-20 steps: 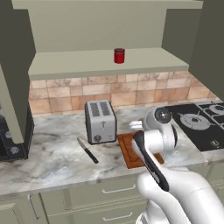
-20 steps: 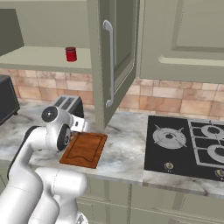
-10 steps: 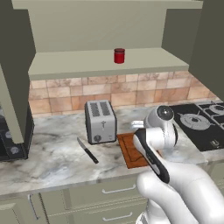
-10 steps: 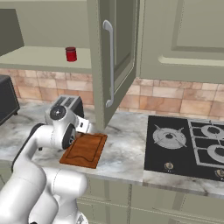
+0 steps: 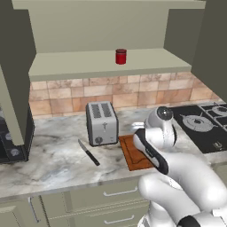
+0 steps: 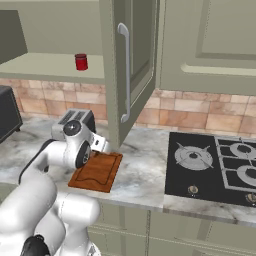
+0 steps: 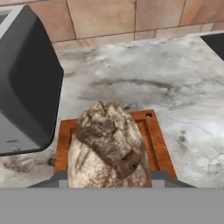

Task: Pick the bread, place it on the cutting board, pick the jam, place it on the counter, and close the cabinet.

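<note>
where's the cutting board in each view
Left base view: cutting board at centre, on the counter right of the toaster, partly behind the arm.
Right base view: lower left, below the open cabinet door, toaster behind it.
Hand view: lower centre, under the bread, toaster at left.
Shared landmark: the toaster.

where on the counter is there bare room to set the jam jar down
Free: the counter between the cutting board and the stovetop, and the stretch left of the knife. Crowded: around the toaster and the board, where the claw holds the bread.
</note>
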Controlling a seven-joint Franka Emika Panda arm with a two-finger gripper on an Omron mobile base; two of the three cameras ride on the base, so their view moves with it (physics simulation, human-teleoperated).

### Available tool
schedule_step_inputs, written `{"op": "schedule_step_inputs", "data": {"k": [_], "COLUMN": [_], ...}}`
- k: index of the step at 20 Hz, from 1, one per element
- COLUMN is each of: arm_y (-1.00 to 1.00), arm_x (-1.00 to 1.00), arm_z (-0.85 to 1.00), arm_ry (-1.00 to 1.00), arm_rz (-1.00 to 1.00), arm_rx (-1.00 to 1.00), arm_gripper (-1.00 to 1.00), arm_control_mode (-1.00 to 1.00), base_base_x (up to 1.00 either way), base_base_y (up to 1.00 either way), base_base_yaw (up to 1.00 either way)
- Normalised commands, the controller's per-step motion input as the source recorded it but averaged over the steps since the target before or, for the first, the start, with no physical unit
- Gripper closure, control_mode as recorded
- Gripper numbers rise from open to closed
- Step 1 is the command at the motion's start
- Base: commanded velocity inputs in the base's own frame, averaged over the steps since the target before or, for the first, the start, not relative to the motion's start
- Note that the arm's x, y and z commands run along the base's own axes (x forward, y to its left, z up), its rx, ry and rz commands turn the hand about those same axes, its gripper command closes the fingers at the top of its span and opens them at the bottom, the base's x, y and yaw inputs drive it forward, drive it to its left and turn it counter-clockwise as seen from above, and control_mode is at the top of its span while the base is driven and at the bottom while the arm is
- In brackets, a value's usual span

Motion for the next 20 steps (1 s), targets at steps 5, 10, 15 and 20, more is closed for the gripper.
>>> {"op": "schedule_step_inputs", "data": {"k": [5,10,15,20], "arm_y": [0.00,0.00,-0.01,-0.01], "arm_x": [0.17,0.11,0.00,0.00], "arm_z": [-0.48,-0.46,-0.44,-0.40], "arm_ry": [-0.04,-0.03,-0.01,0.00], "arm_rz": [0.00,0.00,0.00,0.00], "arm_rx": [0.00,0.00,0.00,0.00], "arm_gripper": [1.00,1.00,1.00,1.00], "arm_control_mode": [-1.00,-1.00,-1.00,-1.00], "base_base_x": [0.00,0.00,0.00,0.00], "base_base_y": [0.00,0.00,0.00,0.00], "base_base_yaw": [0.00,0.00,0.00,0.00]}}
